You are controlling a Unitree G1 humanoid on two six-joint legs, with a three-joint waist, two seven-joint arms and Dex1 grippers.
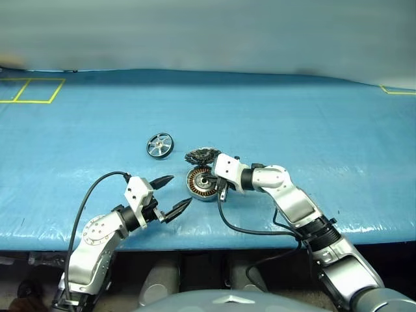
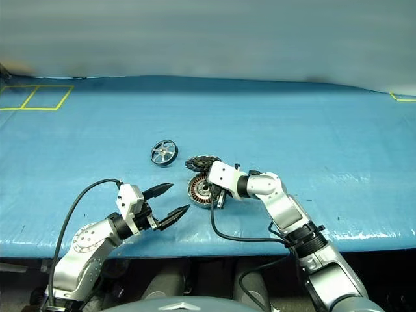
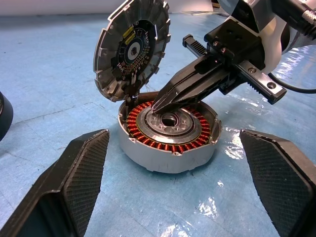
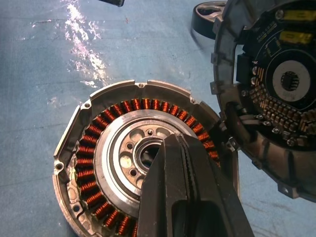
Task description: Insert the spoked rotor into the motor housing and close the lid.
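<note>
The motor housing (image 3: pixel 170 140) sits flat on the blue-covered table (image 1: pixel 312 123), near the front edge and roughly central. Its interior is exposed: a ring of copper-brown windings surrounds a silver centre with a bore in the middle.

The lid (image 3: pixel 132 47) is joined to the housing at the far side and stands raised, tilted back from upright. Its inner face is turned towards the housing and shows a dark circuit disc with yellow components and a pale central ring. The ribbed grey rim is visible around that face.

The spoked rotor (image 1: pixel 160 145) lies on the table apart from the housing, further back and towards the robot's left. It touches neither the housing nor either hand.

The right hand (image 3: pixel 163 101) is fully closed, its two black fingers (image 4: pixel 182 192) pressed together and holding nothing. The closed tips reach down over the open housing and rest at the silver centre, beside the bore. Whether they press on the metal or merely sit just above it cannot be told.

The left hand (image 1: pixel 174 193) is spread wide open and empty. It points at the housing from the robot's left, near it but not touching, its fingers level above the table
</note>
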